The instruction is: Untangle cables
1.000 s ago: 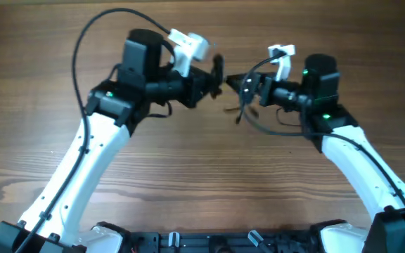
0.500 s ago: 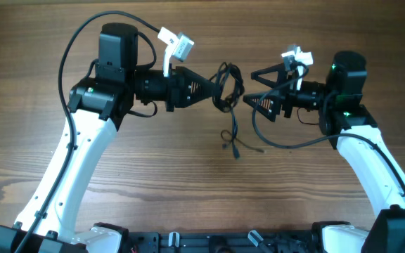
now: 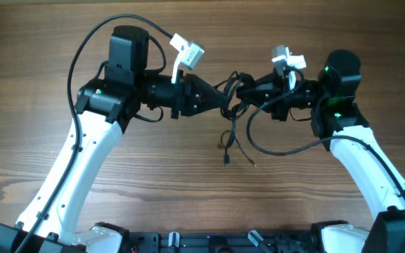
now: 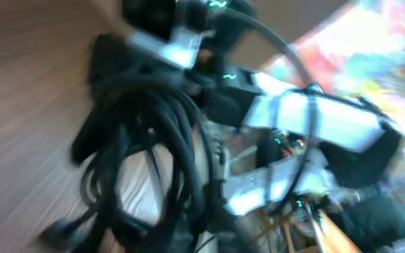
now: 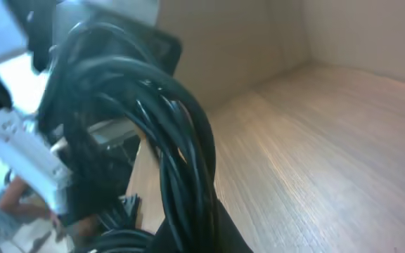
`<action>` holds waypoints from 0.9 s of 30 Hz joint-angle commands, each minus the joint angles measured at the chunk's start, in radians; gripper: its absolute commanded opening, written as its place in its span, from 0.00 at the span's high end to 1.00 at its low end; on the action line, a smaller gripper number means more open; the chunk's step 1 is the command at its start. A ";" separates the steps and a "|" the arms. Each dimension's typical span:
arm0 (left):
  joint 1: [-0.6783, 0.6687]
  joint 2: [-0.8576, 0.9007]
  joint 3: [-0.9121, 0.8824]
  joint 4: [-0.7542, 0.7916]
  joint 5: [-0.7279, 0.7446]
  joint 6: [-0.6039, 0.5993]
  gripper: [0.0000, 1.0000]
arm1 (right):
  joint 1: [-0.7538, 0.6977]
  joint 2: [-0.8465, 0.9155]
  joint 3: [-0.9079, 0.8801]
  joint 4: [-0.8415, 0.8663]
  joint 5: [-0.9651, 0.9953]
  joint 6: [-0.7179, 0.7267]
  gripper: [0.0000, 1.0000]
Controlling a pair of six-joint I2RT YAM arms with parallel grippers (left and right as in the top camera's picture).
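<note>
Now we see the right gripper [image 3: 246, 95] pinching the cables [image 3: 233, 105] at its tips; left gripper [image 3: 223, 98], we can't tell.

Table: a brown wood-grain top [image 3: 188, 193] spread across the whole overhead view, its grain running left to right.
Grain mark: a darker, swirled patch of grain [image 3: 2, 188] sat near the table's left edge.
Wall: a pale beige panel [image 5: 371, 28] stood upright behind the table in the right wrist view and met the wood in a straight seam.
Background: a bright patch of pink, blue and white [image 4: 392, 49] filled the upper right of the left wrist view, too blurred to identify.
</note>
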 commanded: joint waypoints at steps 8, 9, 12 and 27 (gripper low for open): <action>-0.058 0.004 0.014 0.060 -0.700 -0.357 0.00 | -0.013 0.004 0.005 -0.093 0.161 0.340 0.96; -0.082 0.019 0.014 0.064 -0.732 -0.357 0.04 | -0.013 0.004 0.005 -0.093 0.162 0.354 0.96; -0.142 0.077 0.014 0.095 -0.754 -0.357 0.28 | -0.013 0.004 0.005 -0.093 0.174 0.356 0.96; 0.016 0.169 0.015 0.163 -0.705 -0.644 0.96 | 0.019 0.004 0.005 -0.327 0.499 0.260 0.39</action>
